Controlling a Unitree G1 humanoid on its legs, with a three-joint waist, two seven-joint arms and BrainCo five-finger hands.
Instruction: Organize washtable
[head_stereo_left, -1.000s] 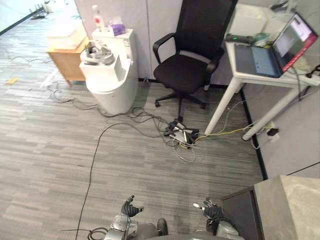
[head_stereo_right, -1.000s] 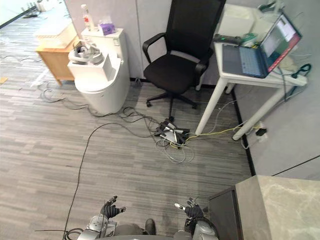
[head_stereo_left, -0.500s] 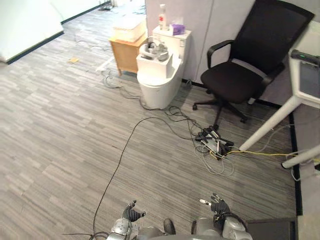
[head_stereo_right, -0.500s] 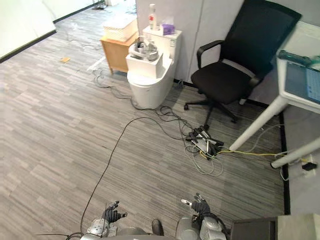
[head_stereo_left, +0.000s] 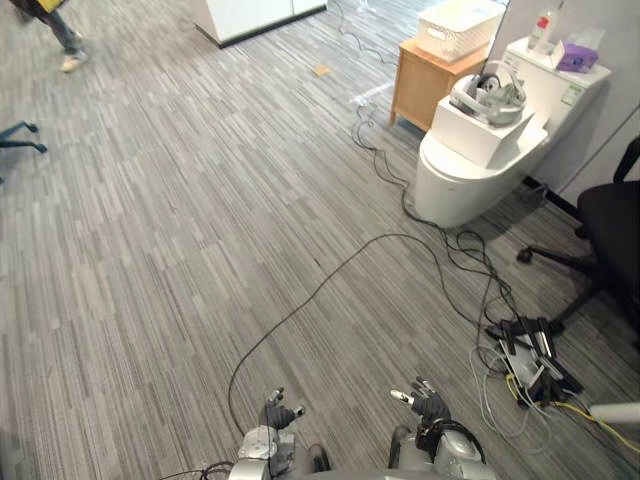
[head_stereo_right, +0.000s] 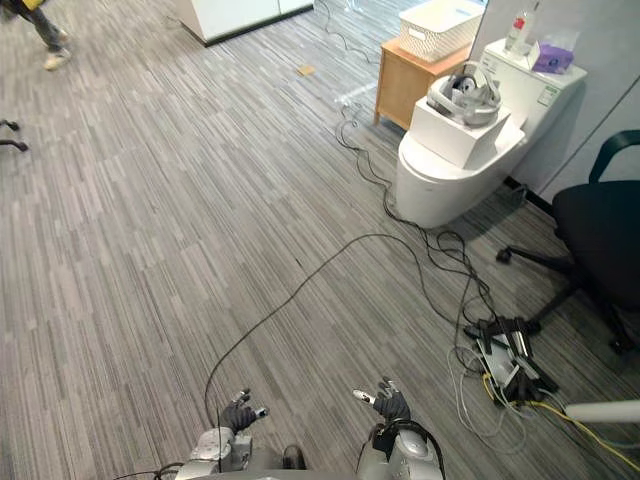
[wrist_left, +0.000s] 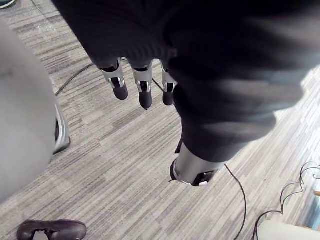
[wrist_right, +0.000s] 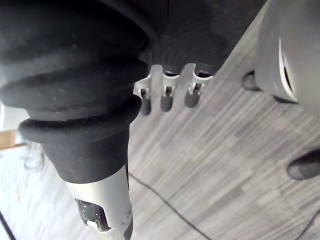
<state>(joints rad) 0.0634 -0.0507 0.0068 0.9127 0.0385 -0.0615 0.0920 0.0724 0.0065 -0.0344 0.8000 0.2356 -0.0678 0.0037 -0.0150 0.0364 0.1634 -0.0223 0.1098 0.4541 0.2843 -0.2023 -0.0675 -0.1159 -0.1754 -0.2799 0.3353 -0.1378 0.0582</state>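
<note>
My left hand (head_stereo_left: 272, 416) and my right hand (head_stereo_left: 428, 406) hang low over the grey plank floor at the bottom of the eye views. Both are open and hold nothing. In the left wrist view the left fingers (wrist_left: 145, 91) point down at the floor at a slant. The right fingers (wrist_right: 167, 98) hang relaxed in the same way in the right wrist view. A white toilet (head_stereo_left: 468, 172) stands at the far right. On its lid sits a white box with a grey headset (head_stereo_left: 488, 88). A bottle (head_stereo_left: 543, 30) and a purple tissue box (head_stereo_left: 578, 55) stand on its tank.
A small wooden cabinet (head_stereo_left: 425, 85) with a white basket (head_stereo_left: 458, 22) on top stands beside the toilet. A black office chair (head_stereo_left: 612, 228) is at the right edge. A power strip with tangled cables (head_stereo_left: 530, 360) lies on the floor. A person's legs (head_stereo_left: 55, 30) show far left.
The whole picture has swung left: the desk with the laptop and the stone counter have left the picture, and open floor has come in. Both hands stay low and empty.
</note>
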